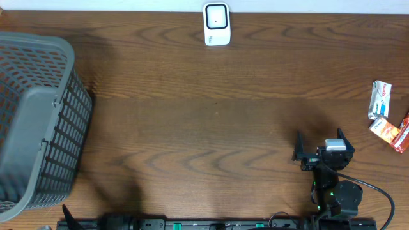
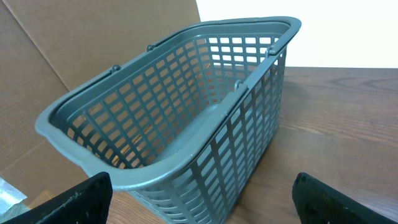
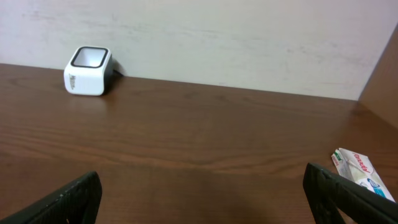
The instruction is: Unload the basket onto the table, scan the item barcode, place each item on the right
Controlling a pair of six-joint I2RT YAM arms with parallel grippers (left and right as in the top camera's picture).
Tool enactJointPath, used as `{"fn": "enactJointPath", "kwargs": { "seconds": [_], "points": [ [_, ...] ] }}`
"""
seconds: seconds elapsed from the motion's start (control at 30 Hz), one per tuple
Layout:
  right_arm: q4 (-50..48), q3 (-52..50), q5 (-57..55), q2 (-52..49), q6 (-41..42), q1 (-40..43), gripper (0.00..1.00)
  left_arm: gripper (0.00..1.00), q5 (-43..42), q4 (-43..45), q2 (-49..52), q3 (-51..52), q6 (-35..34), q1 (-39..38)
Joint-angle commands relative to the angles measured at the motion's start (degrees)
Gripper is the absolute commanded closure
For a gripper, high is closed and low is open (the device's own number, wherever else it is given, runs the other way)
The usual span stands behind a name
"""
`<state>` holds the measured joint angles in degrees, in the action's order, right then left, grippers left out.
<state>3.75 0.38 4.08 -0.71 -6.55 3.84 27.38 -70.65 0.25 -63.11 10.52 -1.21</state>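
The barcode scanner point(image 1: 216, 24), a small white box with a dark window, stands at the table's far edge; in the right wrist view the scanner point(image 3: 88, 71) is far off to the left. Item packets lie at the right edge: a white one point(image 1: 379, 99) and an orange one point(image 1: 385, 130). My right gripper point(image 1: 321, 142) hovers open to the left of them, with nothing between its fingers point(image 3: 62, 200). The white packet point(image 3: 360, 171) shows just past its right finger. My left gripper point(image 2: 202, 205) is open and empty, facing the basket.
A grey slotted basket point(image 1: 38, 121) fills the left side of the table and looks empty in the left wrist view, where its rim point(image 2: 155, 171) is close to the fingers. A red packet point(image 1: 404, 135) lies beside the orange one. Brown cardboard stands behind the basket.
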Motion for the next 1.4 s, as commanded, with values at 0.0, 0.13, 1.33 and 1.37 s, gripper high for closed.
{"fn": "enactJointPath", "kwargs": {
  "seconds": [0.0, 0.13, 1.33, 1.37],
  "points": [
    [0.28, -0.07, -0.59, 0.37, -0.81, -0.46, 0.01, 0.07, 0.31, -0.07, -0.07, -0.11, -0.11, 0.28],
    [0.28, -0.07, -0.59, 0.37, -0.81, -0.46, 0.01, 0.07, 0.44, -0.57, -0.07, -0.11, -0.07, 0.28],
    [0.28, -0.07, -0.59, 0.35, -0.81, -0.46, 0.01, 0.07, -28.26, 71.10, -0.15, 62.88, -11.28, 1.09],
    [0.28, -0.07, -0.59, 0.35, -0.81, -0.46, 0.01, 0.07, -27.71, 70.60, -0.15, 62.88, -11.23, 1.14]
  ]
}}
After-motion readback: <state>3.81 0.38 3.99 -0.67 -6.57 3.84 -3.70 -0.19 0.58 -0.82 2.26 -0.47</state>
